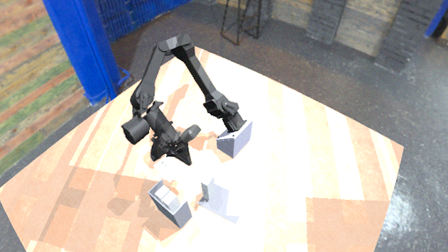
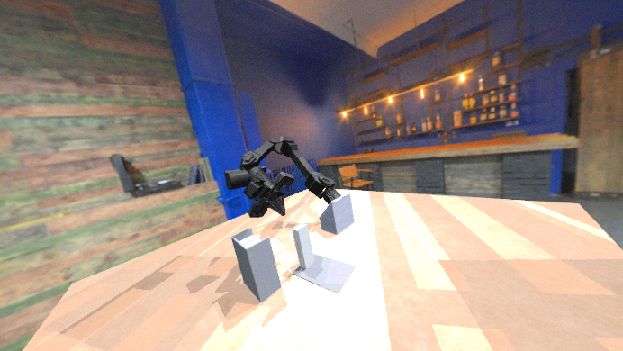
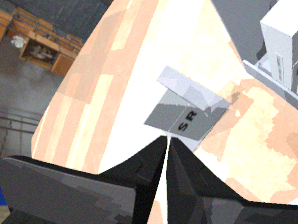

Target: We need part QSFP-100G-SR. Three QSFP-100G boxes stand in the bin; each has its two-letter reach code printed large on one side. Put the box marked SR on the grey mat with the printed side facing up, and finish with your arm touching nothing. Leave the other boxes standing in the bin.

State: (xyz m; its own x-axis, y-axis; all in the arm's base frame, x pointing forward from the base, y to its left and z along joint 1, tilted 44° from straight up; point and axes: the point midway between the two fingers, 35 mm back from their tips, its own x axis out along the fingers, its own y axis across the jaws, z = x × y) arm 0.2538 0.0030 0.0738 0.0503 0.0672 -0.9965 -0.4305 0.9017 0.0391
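Delivery [image 1: 205, 190] [image 2: 303, 247] [image 3: 189, 118] half done: SR box upright on grey mat [image 1: 223, 200] [image 2: 333, 274] [image 3: 220, 111], printed side not yet up.
Stands near the mat's edge, clear of the empty, clenched gripper [image 1: 190, 163] [image 2: 284, 214] [image 3: 168, 143]; still needs laying down, print upward, then backing off. Count: one mat, one bin [image 1: 184, 214] [image 2: 261, 270] [image 3: 230, 25], two other boxes [image 1: 166, 197] [image 3: 278, 47] inside, one SR box outside.

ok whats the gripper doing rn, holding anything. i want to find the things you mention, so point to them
Gripper [image 1: 172, 159] [image 2: 272, 215] [image 3: 168, 143]: closed, nothing between its fingers, clear of the SR box [image 1: 205, 190] [image 2: 302, 247] [image 3: 175, 116].

A gap separates the bin [image 1: 183, 214] [image 2: 261, 270] [image 3: 237, 25] from the SR box [image 1: 205, 190] [image 2: 302, 247] [image 3: 175, 112] — upright, obstructing the grey mat's [image 1: 223, 204] [image 2: 333, 274] [image 3: 217, 115] edge.
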